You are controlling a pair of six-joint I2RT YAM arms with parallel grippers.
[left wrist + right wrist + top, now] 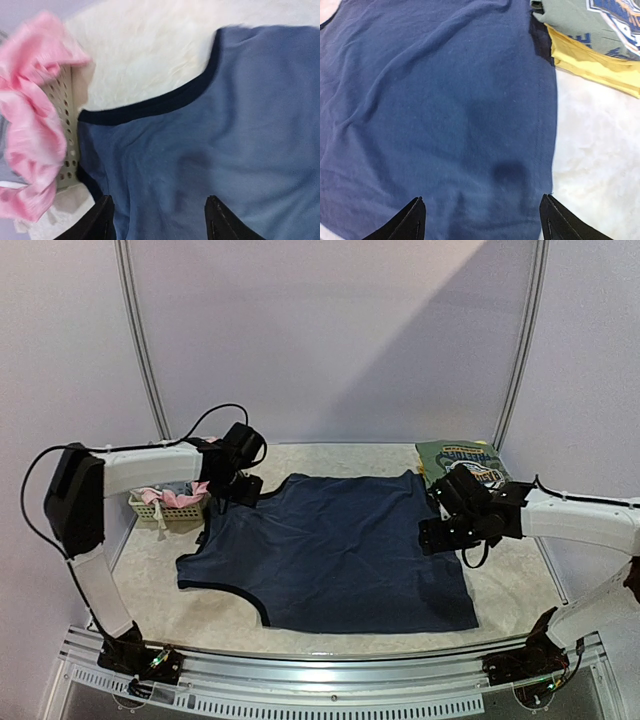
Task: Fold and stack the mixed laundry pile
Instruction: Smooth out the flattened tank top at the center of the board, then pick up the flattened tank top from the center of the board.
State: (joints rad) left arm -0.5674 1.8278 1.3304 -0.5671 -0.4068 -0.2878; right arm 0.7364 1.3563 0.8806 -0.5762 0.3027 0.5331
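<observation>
The navy dress (330, 550) lay spread across the desk (150, 590). Left jaws and right jaws stood open over its two sides, apparently gripping nothing.

White boxy links (150, 468) join black joint housings (74, 498); a thin black cable (205, 416) makes a loop. The left gripper (159, 200) and the right gripper (482, 198) have black pointed fingers (405, 225).
</observation>
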